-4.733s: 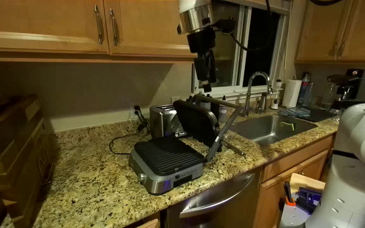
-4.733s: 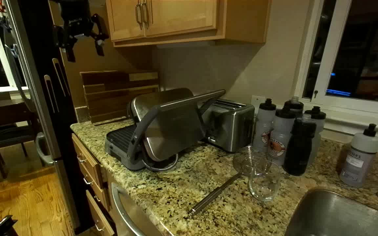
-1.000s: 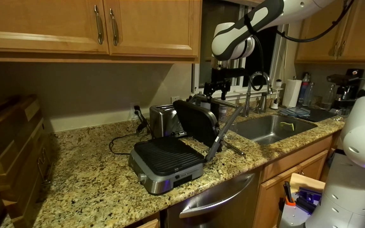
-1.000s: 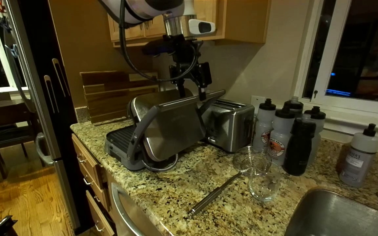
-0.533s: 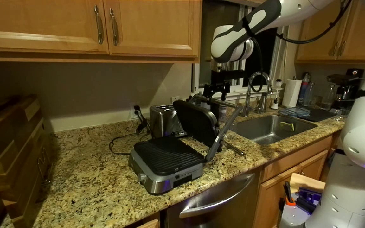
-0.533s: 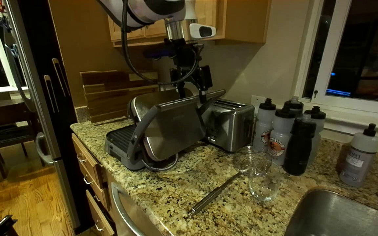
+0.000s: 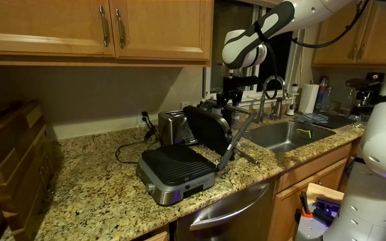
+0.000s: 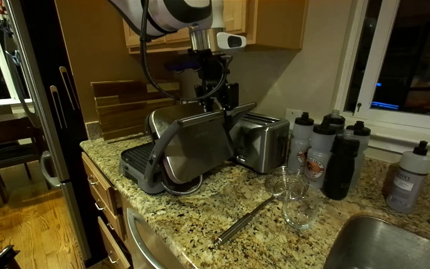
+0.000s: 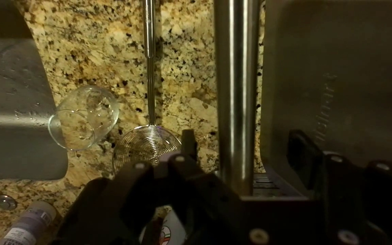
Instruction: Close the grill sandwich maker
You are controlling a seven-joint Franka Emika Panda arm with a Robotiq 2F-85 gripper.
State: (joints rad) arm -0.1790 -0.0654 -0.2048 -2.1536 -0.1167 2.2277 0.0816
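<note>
The speckled granite countertop (image 7: pixel 89 204) spreads through both exterior views; over it reaches the white robot arm (image 7: pixel 385 140), its far end turned downward; the steel sink (image 7: pixel 280 140) is let into the countertop; the grill sandwich maker (image 7: pixel 183 164) sits near the front edge, its lid (image 8: pixel 200 145) raised and tilted back from the ribbed lower plate (image 8: pixel 138 155), so the maker stands open; the toaster (image 8: pixel 263 147) is just beside the lid, though whether they touch I cannot tell.

The black gripper (image 9: pixel 243 141) points down at the maker's handle bar (image 9: pixel 237 95); its fingers (image 9: pixel 303 156) stand spread, unclenched, one on each side of the bar in the wrist view, with a gap showing between each finger and the bar; the maker thus lies beneath the gripper, bar nearest it, lid sloping away below, lower plate farther off on the lid's other side; one finger shows against the lettered back of the lid, its mate toward the sink side.

Several bottles (image 8: pixel 321 145) are grouped near the toaster in an exterior view, one of them dark; the wire skimmer (image 9: pixel 151 92) lies on the countertop; the clear glass (image 9: pixel 97 112) stands upright between skimmer and sink.
</note>
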